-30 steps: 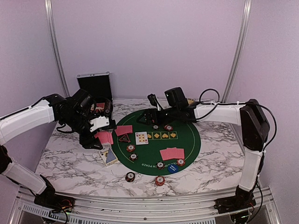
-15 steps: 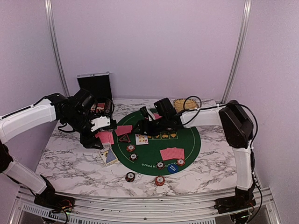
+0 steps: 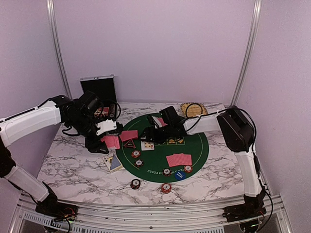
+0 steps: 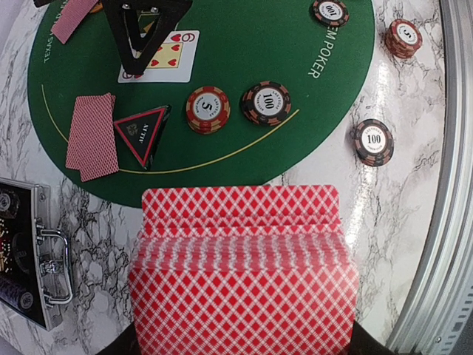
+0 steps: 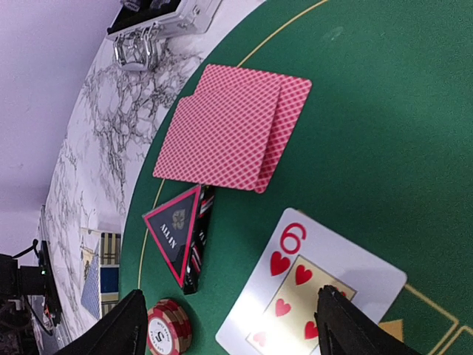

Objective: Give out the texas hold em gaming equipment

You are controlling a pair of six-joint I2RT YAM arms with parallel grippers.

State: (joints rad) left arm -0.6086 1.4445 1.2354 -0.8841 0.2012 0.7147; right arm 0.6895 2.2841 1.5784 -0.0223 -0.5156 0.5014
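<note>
My left gripper (image 3: 108,141) is shut on a deck of red-backed playing cards (image 4: 244,274) above the marble left of the green mat (image 3: 197,145); its fingers are hidden under the deck. My right gripper (image 5: 229,329) is open and low over a face-up six of hearts (image 5: 310,288), one finger (image 5: 347,325) over the card's edge. Beside that card lie the black triangular marker (image 5: 177,233) and a pair of face-down cards (image 5: 233,137). A chip stack (image 5: 168,333) sits near the other finger. A face-down fan of cards and a blue button disc (image 3: 180,175) lie at the mat's near edge.
Poker chips (image 3: 139,163) dot the mat's near edge, and two stacks (image 3: 135,184) sit on the marble in front. A card box (image 3: 113,162) lies below the left gripper. The silver case (image 3: 98,90) stands open at back left, the tan woven tray (image 3: 193,108) at back right.
My right arm has come down to the six of hearts, its jaws narrowing a little. The left arm and its deck have barely moved.
</note>
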